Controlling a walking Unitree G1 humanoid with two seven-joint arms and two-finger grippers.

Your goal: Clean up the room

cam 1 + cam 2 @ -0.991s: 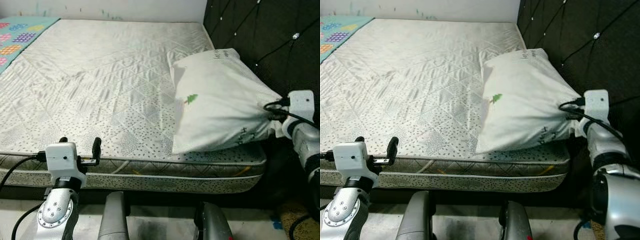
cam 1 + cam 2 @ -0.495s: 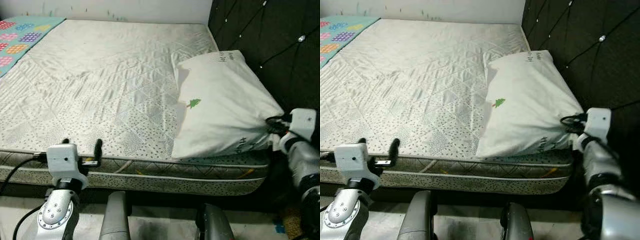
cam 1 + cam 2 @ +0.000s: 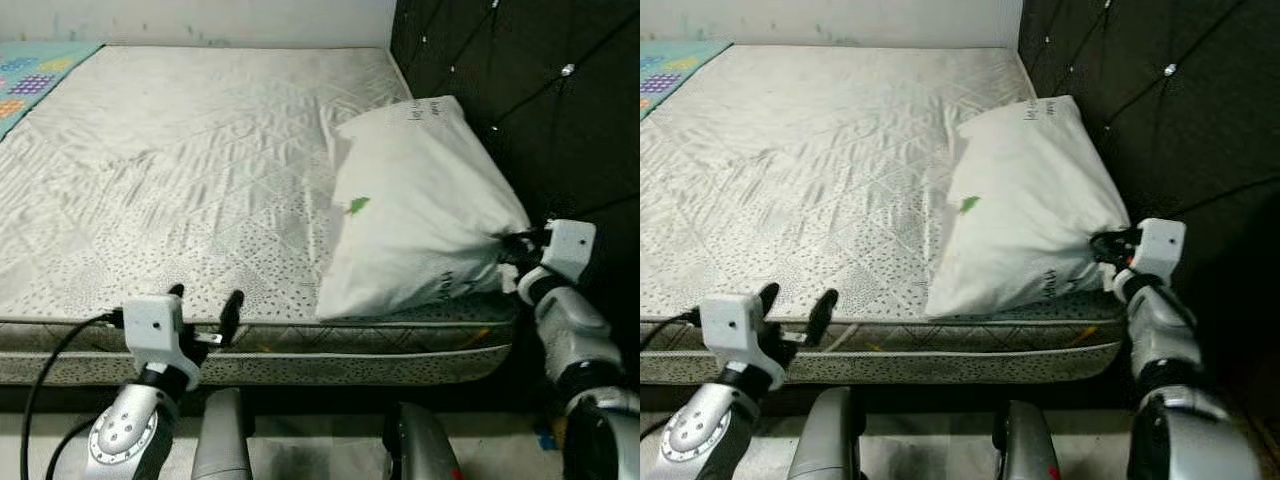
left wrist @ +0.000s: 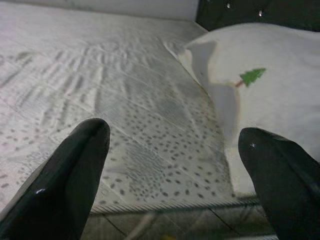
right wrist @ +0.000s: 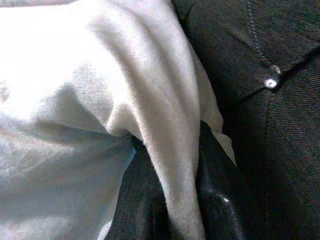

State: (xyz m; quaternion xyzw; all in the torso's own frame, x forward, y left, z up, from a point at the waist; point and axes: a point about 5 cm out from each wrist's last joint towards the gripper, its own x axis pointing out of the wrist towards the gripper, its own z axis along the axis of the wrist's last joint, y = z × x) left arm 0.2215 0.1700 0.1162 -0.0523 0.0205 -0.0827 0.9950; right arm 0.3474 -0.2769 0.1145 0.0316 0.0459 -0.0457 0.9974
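Because the right claw (image 3: pixel 508 252) is clenched on the near right corner of the pillow (image 3: pixel 415 205), with the cloth bunched to a point between its fingers, whatever comes next turns on that one pinch. The pillow lies on the bare mattress (image 3: pixel 190 160) at its right side, hard against the dark tufted headboard (image 3: pixel 520 110). Its long axis runs from the held corner at the bed's front edge away toward the far wall, so the bulk of it stretches ahead and to the left of the claw. I would judge that a pull or lift from here would swing the whole length around that corner, and with only a fold of fabric in the grip it could slip.

The left claw (image 3: pixel 205 305) hovers released at the front edge of the mattress, its fingers spread with nothing between them, well apart from the pillow; the right arm is plainly the one at work.

In the right wrist view the fingers are mostly buried under cloth, so how deep the bite goes is hard to make out. The pillow's far side against the headboard is hidden. A patterned blanket (image 3: pixel 30 70) is cut off at the far left corner.
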